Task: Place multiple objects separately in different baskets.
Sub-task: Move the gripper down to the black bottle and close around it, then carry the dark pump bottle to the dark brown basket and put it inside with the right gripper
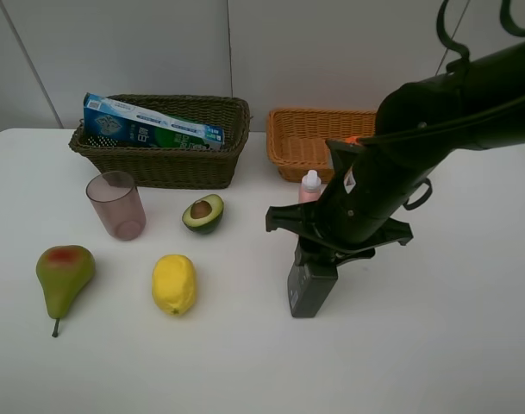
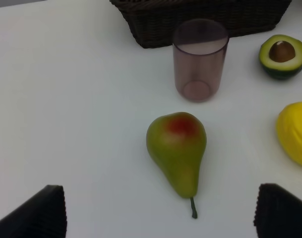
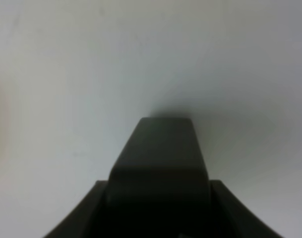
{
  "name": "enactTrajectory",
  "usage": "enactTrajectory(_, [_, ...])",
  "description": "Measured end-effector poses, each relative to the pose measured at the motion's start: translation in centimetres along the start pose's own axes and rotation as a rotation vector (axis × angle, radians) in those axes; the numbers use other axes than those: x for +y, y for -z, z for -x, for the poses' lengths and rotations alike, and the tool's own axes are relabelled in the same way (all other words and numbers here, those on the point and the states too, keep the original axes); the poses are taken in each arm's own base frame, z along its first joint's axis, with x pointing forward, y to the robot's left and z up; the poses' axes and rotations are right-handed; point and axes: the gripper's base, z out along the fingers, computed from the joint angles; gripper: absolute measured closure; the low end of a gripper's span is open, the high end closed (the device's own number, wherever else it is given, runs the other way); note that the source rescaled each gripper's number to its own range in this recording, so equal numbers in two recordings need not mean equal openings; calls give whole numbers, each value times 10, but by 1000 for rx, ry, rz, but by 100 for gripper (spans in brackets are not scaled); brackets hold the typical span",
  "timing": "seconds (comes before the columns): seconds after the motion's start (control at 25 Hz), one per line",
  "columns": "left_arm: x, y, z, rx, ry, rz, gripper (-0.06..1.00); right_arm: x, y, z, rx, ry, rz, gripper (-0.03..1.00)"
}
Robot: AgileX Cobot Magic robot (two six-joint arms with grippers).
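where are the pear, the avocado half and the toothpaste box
pear [image 2: 176, 148]: left wrist view, middle of its green body
avocado half [image 1: 203, 213]: exterior high view, cut face beside the pit
toothpaste box [image 1: 150, 126]: exterior high view, middle of its printed top face

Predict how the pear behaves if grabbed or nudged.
Pear lies on its side, rounded: probably rolls or pivots if nudged. Skin looks smooth and it tapers toward the stem, so a grip may slip off the narrow end.

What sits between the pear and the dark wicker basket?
The translucent mauve cup stands upright between the green-red pear and the dark wicker basket, clear of the pear. Both the exterior high and left wrist views show it.
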Motion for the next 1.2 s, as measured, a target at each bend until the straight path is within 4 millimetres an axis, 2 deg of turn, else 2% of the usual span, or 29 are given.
enactTrajectory(0.52, [0,0,0,0,0,0,-6,0,1,2,-7,19,-11,86])
enactTrajectory(0.72, [0,0,0,0,0,0,-6,5,8,9,-16,42,-5,86])
enactTrajectory(0.92, [0,0,0,0,0,0,-6,12,21,18,4,93,-16,86])
enactTrajectory(1.2, [0,0,0,0,0,0,-6,29,51,41,-29,168,21,86])
